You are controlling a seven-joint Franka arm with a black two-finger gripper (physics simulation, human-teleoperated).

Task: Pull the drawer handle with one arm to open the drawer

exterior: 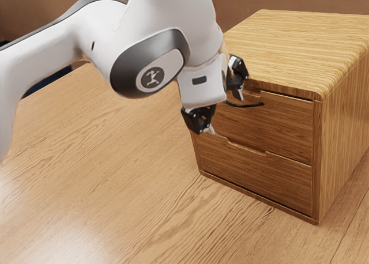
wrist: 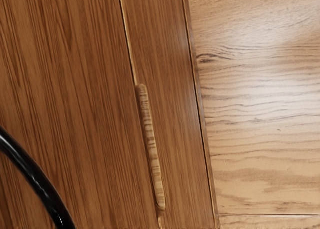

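A wooden cabinet [exterior: 300,45] stands on the table with two drawers in its front. The upper drawer [exterior: 277,123] and the lower drawer [exterior: 259,172] both sit flush with the cabinet. The lower drawer's handle [exterior: 247,147] is a thin wooden lip at its top edge, also seen in the wrist view as the lip [wrist: 150,149] beside the seam. My gripper [exterior: 223,109] is open, its black fingers [exterior: 199,120] spread wide against the front's edge nearest the exterior view's left, level with the upper drawer. Nothing is between them.
A curved black handle is fixed to the upper drawer front and crosses the wrist view as a black bar [wrist: 30,179]. The wooden table [exterior: 115,189] stretches out in front of the cabinet.
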